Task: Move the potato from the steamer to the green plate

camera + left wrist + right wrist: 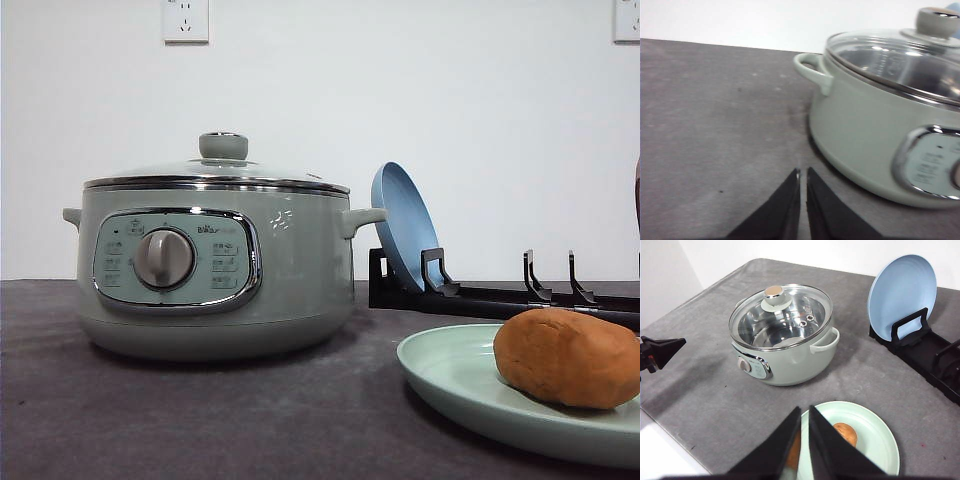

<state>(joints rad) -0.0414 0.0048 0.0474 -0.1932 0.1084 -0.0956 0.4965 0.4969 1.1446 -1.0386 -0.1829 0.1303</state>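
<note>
- Closest to the front camera is the potato (568,357), sitting on the green plate (450,380) at the right edge of the table (200,420). From the right wrist view we also see it on the plate, tucked partly behind the finger tips.
- So by our read the transfer itself is done: the steamer (215,270) has its glass lid (782,315) on, and through the glass the pot looks empty.
- The right gripper (805,412) hangs above the near rim of the plate, jaws pinched almost together with nothing between them.
- The left gripper (803,175) hovers low over bare table just beside the steamer's side handle, also nearly closed and holding nothing.
- What's left, we reckon, is just backing off cleanly. We'd take the right arm straight up before pulling away, so the fingers don't catch the rim or nudge the potato into rolling.
- Same for the left: away from the handle, not across it.
- The blue plate (402,225) stands upright in the black rack (500,295), well apart from all this, so we leave it alone.
</note>
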